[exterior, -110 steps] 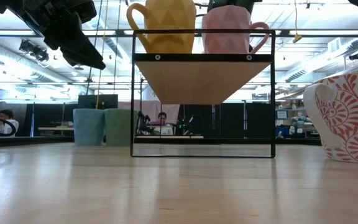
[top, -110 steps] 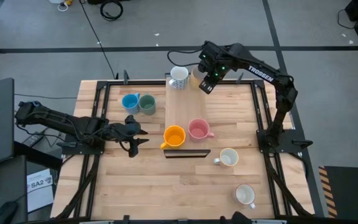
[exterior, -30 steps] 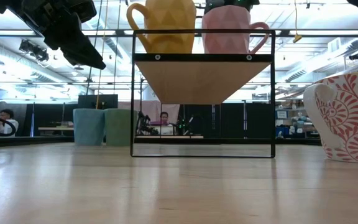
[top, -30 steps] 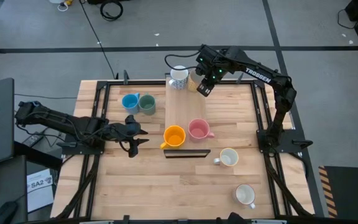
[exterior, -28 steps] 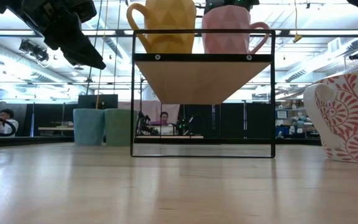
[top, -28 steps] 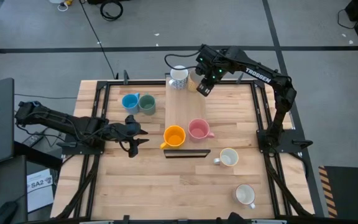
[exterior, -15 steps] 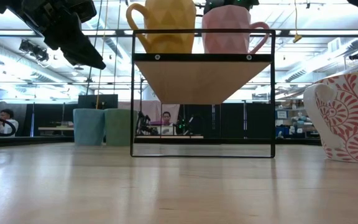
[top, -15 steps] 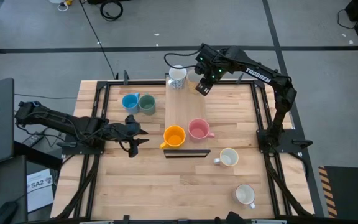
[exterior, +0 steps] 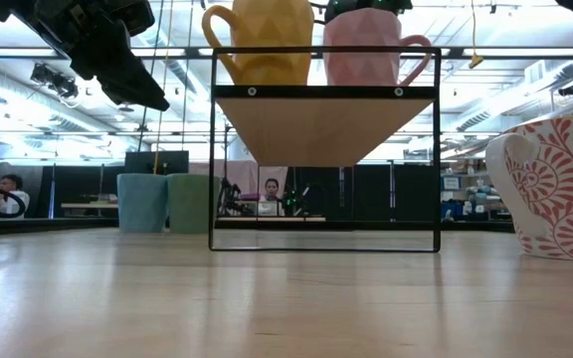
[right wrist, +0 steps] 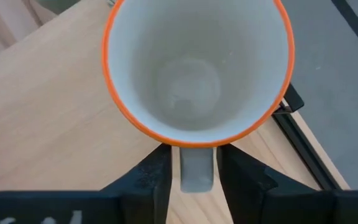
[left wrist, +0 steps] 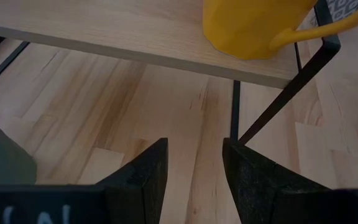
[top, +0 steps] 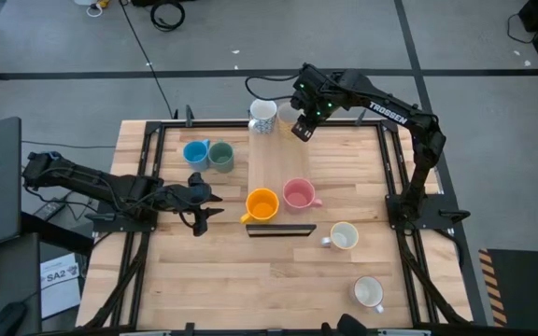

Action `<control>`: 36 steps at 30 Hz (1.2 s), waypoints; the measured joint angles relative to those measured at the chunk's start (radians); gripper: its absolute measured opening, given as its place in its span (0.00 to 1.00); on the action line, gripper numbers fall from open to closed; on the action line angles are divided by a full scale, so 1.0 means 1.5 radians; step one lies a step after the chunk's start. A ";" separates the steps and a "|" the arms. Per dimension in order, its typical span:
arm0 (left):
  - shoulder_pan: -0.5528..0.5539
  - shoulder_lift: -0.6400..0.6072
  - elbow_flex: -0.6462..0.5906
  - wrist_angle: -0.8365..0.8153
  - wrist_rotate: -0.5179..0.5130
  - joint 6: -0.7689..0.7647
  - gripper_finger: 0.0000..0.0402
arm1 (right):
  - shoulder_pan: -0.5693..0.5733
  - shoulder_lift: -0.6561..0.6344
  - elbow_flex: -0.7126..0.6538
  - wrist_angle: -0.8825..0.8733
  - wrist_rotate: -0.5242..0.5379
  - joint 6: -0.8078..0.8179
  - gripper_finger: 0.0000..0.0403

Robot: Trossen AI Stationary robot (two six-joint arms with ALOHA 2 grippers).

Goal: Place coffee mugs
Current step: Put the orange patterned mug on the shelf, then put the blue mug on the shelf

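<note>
A cream mug with an orange rim [right wrist: 197, 68] stands upright on the far end of the raised wooden shelf [top: 274, 159]. My right gripper [right wrist: 194, 180] points steeply down over it and is open. Its fingers stand on either side of the mug's handle [right wrist: 197, 168], with narrow gaps. In the high view the gripper [top: 302, 128] partly hides this mug. A white patterned mug [top: 262, 114] stands beside it. The orange mug [top: 262, 203] and pink mug [top: 299, 194] stand on the shelf's near end. My left gripper [top: 199, 201] waits open at the table's left.
A blue mug [top: 195, 152] and a grey-green mug [top: 220, 156] stand on the table left of the shelf. Two white mugs [top: 344, 236] [top: 369, 293] stand at the near right. The shelf rests on a thin black frame [exterior: 324, 149].
My right gripper has tipped a little, and its fingertips have swung toward the table's far left. The white patterned mug beside it has slid slightly left along the shelf's far end. My left arm has kept still.
</note>
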 joint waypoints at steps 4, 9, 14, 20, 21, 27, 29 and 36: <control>0.000 0.000 0.000 0.000 0.000 0.000 0.40 | 0.000 0.000 0.000 -0.001 0.019 -0.006 0.38; 0.000 0.000 0.000 0.000 0.000 0.000 0.40 | 0.000 0.000 0.000 -0.003 0.047 -0.006 0.44; 0.000 0.000 0.000 0.000 0.000 -0.001 0.40 | -0.001 0.000 0.000 -0.005 0.051 -0.015 0.46; 0.000 0.000 0.000 0.000 0.000 -0.001 0.40 | -0.001 -0.012 0.000 -0.006 0.048 -0.032 0.46; 0.000 0.000 0.000 0.000 0.000 -0.001 0.40 | -0.001 -0.018 0.000 -0.006 0.048 -0.038 0.46; 0.000 0.000 0.000 0.000 0.000 -0.003 0.40 | 0.000 -0.067 0.000 -0.008 0.046 -0.040 0.46; 0.000 0.000 0.000 0.001 0.000 -0.004 0.40 | 0.000 -0.091 0.000 -0.013 0.046 -0.036 0.46; 0.000 0.000 0.000 0.036 0.000 -0.007 0.40 | 0.034 -0.174 0.000 -0.056 0.048 0.000 0.46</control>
